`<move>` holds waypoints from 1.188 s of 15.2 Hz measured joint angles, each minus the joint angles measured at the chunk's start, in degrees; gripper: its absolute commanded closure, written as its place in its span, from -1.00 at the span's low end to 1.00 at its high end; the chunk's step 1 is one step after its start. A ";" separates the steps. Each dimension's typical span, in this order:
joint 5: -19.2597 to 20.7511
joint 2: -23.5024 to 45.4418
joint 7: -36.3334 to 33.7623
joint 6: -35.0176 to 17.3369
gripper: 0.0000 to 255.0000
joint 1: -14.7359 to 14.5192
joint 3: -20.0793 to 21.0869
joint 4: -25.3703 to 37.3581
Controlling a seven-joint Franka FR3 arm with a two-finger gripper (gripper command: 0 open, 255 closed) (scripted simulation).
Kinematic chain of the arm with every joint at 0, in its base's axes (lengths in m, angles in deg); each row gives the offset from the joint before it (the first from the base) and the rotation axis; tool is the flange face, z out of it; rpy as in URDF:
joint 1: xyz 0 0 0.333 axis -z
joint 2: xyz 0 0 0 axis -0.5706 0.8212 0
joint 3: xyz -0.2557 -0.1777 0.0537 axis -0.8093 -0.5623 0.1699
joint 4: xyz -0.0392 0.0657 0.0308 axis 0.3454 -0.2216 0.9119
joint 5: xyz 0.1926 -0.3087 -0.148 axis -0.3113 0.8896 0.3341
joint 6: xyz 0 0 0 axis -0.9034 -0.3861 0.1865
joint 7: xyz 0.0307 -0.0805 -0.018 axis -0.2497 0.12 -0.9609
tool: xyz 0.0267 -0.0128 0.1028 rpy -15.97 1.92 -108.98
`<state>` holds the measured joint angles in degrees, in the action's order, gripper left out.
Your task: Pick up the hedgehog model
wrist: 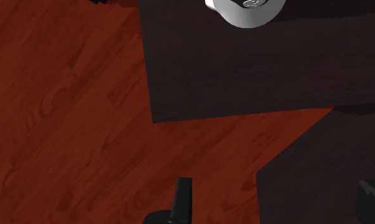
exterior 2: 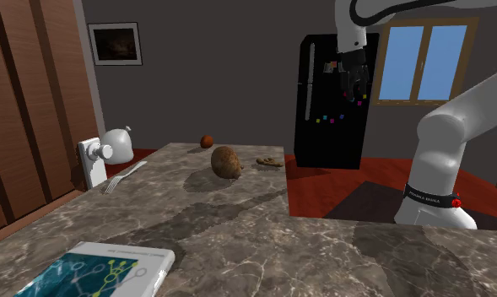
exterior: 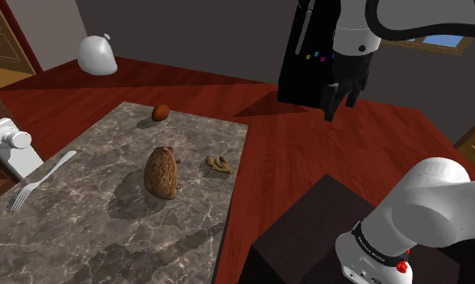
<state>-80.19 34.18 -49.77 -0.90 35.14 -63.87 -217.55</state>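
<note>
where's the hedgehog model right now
The brown rounded hedgehog model stands near the middle of the grey marbled table in the shoulder view, just left of a small tan twig-like piece and right of the pale fork.

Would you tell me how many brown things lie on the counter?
3: hedgehog in the middle, ball near the far edge, small piece beside the hedgehog.

Shoulder camera's up beside the stand at lower right, looking down-left over the table. Second camera sits low at the same end of the table, facing the fridge; both share tabletop and fridge. Wrist camera peers past the gripper, straight down at the floor.
</note>
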 measured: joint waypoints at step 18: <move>-8.06 24.43 -24.49 -20.18 -1.00 -1.31 15.89 7.16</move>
<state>-88.25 58.61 -74.26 -21.09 33.83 -47.99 -210.39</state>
